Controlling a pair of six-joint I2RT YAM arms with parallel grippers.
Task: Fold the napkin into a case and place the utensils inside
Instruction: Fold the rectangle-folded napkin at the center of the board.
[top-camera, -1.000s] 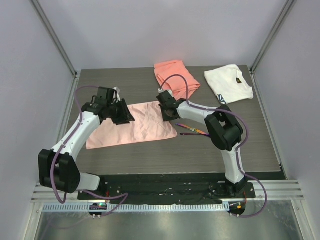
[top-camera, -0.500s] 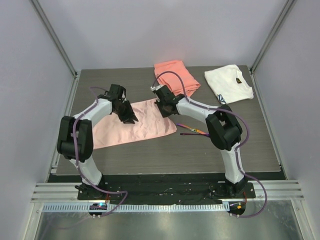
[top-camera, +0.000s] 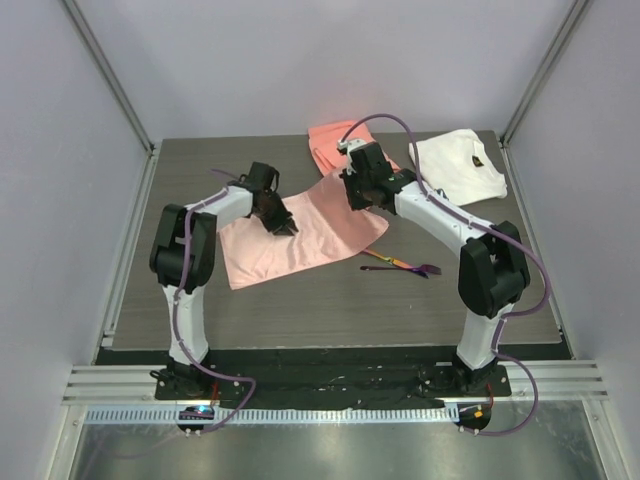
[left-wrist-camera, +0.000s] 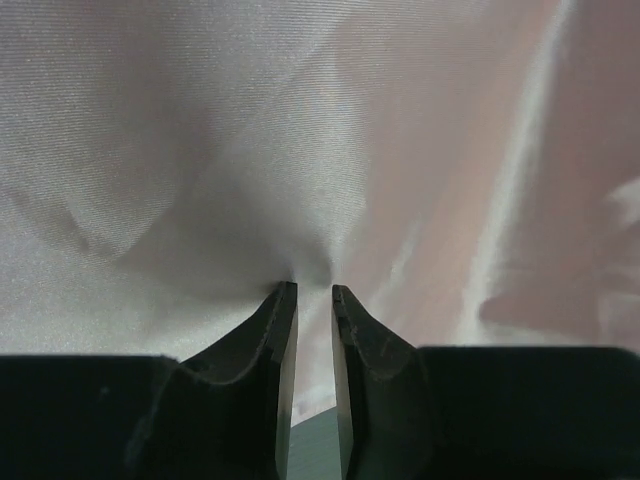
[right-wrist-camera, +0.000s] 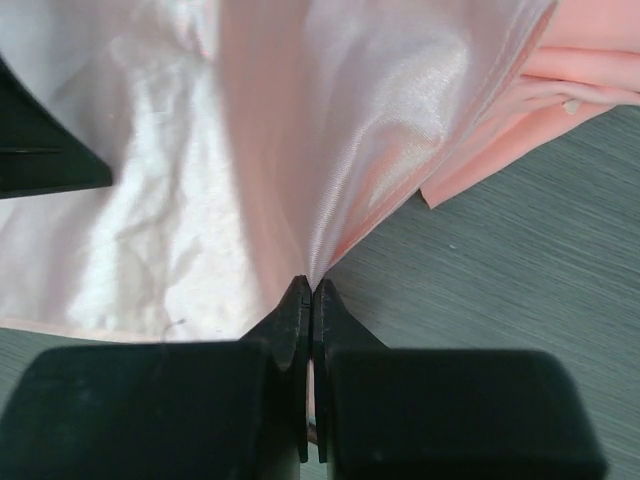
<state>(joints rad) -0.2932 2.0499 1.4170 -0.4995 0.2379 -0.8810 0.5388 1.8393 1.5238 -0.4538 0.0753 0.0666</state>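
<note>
**Top view.** The napkin (top-camera: 300, 240) is seen spread on the table (top-camera: 330, 310), with its far edge raised at one point. No fold is completed and no case is formed. The utensils (top-camera: 398, 265) are noted lying on bare table just off the napkin's near-right corner, not touching it and not tucked into anything. Judged: the first fold is only being started, so all the folding and the loading of the utensils are left to do. The left gripper (top-camera: 281, 222) is over the middle of the cloth and the right gripper (top-camera: 362, 196) on its far-right corner. A coral cloth (top-camera: 325, 135) and a white cloth (top-camera: 455, 165) are recorded at the back of the table, the coral one close behind the raised corner.

**Left wrist view.** The frame is filled by the napkin (left-wrist-camera: 300, 140). The left gripper (left-wrist-camera: 313, 300) is seen with jaws nearly together, only a slim gap left between them. The cloth lies beneath the tips, so no pinch on the napkin is judged yet.

**Right wrist view.** The right gripper (right-wrist-camera: 312, 292) is seen with jaws pressed together, clamped on an edge of the napkin (right-wrist-camera: 380, 170). The cloth is pulled up into a taut ridge fanning out from the tips. The coral cloth (right-wrist-camera: 590, 70) is noted beyond it, with grey table (right-wrist-camera: 520, 290) to the right
</note>
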